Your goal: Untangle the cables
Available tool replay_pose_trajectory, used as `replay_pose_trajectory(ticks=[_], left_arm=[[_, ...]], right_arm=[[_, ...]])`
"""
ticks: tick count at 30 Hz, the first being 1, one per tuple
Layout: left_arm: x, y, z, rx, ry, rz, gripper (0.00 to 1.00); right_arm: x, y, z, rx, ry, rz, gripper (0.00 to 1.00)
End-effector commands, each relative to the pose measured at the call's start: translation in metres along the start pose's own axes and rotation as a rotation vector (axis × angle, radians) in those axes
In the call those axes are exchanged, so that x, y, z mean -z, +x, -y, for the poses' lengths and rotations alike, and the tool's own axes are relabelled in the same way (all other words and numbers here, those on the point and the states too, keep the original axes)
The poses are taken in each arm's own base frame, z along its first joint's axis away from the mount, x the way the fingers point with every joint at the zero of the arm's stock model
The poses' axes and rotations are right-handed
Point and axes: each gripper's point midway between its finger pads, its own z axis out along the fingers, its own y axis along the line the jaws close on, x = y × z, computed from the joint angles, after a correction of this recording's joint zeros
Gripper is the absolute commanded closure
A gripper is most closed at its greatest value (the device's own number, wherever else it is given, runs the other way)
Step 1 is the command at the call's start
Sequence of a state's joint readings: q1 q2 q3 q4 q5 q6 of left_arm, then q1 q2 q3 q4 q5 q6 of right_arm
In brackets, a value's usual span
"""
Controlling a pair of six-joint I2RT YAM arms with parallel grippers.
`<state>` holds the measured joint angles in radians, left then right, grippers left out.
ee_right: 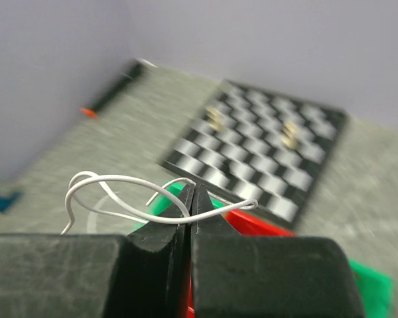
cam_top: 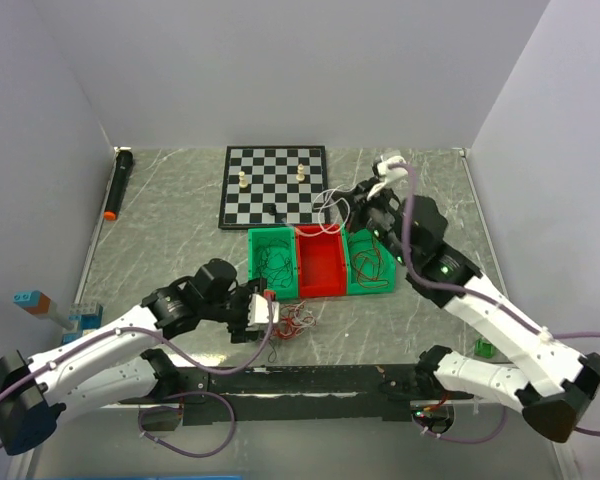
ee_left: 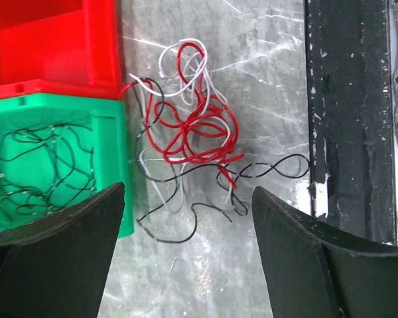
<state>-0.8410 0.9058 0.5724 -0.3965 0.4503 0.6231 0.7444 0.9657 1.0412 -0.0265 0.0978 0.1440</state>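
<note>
On the grey marble-patterned tabletop [cam_top: 160,240], just in front of the plastic bins, lies the loose tangle of hair-thin red, white and black cables [ee_left: 192,132]. One red loop reaches the corner where the red bin meets a green one. The left gripper [ee_left: 188,199] hovers over the tangle, its jaws spread wide to either side of it and holding nothing.

A single white wire [ee_right: 119,192] is pinched in the right gripper [ee_right: 191,193], whose jaws are pressed fully together. The wire's loops stand in the air, and the part behind the fingers is hidden.

- Left green rectangular plastic bin [ee_left: 66,103]: thin black wires in loose curls.
- Right green plastic bin [cam_top: 370,291]: dark looped wires, colour hard to make out.
- Red rectangular plastic bin [cam_top: 320,265]: set between the two green bins, touching both.

Behind the bins is a black-and-white chessboard [cam_top: 273,185] carrying two pale chess pieces [cam_top: 242,180]. At far left lies a black cylinder with an orange tip [cam_top: 117,185]. The background of the right wrist view is blurred.
</note>
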Motion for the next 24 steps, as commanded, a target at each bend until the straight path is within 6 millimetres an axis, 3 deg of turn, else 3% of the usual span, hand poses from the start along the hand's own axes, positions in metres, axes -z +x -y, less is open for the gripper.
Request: replay_pose_trajectory(ticks=[1,10,16,20,24], left_arm=[[0.013,-0.013,-0.008,-0.063,-0.059,0.044,0.18],[0.025,-0.033,-0.022,-0.116,-0.127,0.091,0.16],[0.034,-0.052,-0.030,-0.166,-0.146,0.120,0.15],[0.042,-0.068,-0.036,-0.195,-0.158,0.149,0.13],[0.043,-0.077,-0.036,-0.184,-0.144,0.171,0.14]], right_arm=[[-0.009,0.039,0.042,-0.015,0.143,-0.131,1.00],[-0.029,0.119,0.057,-0.062,0.215,-0.357,1.00],[-0.032,0.177,0.087,-0.063,0.397,-0.525,1.00],[-0.032,0.204,0.103,-0.040,0.512,-0.643,1.00],[-0.034,0.216,0.097,-0.018,0.532,-0.696,1.00]])
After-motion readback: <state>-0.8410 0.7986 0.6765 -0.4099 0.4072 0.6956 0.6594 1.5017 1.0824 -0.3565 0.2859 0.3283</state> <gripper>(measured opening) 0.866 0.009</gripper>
